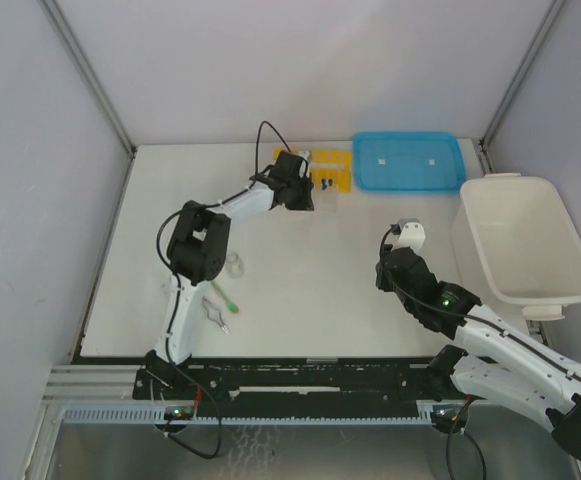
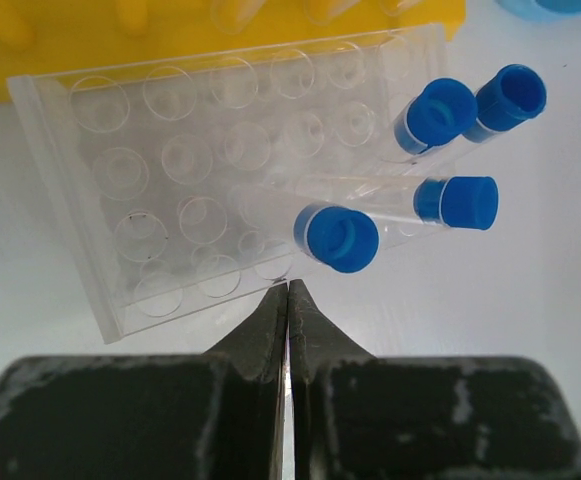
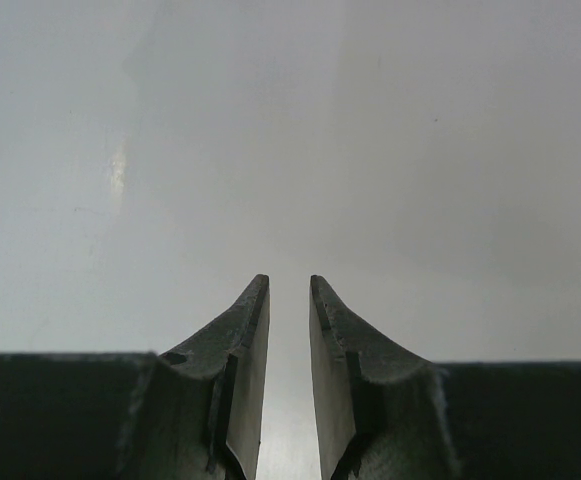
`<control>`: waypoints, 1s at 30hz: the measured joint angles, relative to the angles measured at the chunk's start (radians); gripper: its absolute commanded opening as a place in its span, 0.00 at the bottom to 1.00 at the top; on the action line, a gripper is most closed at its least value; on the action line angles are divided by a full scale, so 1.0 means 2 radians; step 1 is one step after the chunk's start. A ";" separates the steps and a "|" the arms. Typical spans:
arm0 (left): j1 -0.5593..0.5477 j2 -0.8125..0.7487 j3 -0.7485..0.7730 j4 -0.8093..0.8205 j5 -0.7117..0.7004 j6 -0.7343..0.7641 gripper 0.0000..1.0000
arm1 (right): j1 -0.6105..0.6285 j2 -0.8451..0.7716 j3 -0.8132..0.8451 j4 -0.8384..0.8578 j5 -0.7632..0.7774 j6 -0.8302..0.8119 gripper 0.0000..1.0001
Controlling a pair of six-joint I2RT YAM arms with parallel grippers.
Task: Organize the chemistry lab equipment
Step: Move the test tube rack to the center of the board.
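My left gripper [image 2: 288, 300] is pinched together on nothing, tips just short of the clear tube rack's [image 2: 170, 170] near edge. The blue-capped tubes [image 2: 390, 215] stand tilted in that rack's right part, just ahead and right of my tips, caps mostly pointing right. The yellow rack [image 1: 332, 168] sits beyond. My right gripper [image 3: 288, 300], slightly apart and empty, hangs well away over bare table.

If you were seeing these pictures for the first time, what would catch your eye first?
Probably the blue-capped tubes, four in the left wrist view, standing tilted in a clear tube rack in front of the shut left pincer. Next, the yellow rack and blue lid at the far edge, and the big white tub on the right.
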 measured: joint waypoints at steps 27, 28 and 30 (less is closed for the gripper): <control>-0.022 -0.292 -0.275 0.109 0.019 0.005 0.13 | 0.001 0.014 -0.004 0.015 -0.019 -0.001 0.22; -0.030 -0.315 -0.286 0.114 0.018 0.013 0.16 | 0.002 0.015 -0.004 0.016 -0.020 -0.001 0.23; -0.045 -0.353 -0.309 0.126 0.012 0.026 0.23 | 0.002 0.014 -0.004 0.016 -0.021 -0.001 0.25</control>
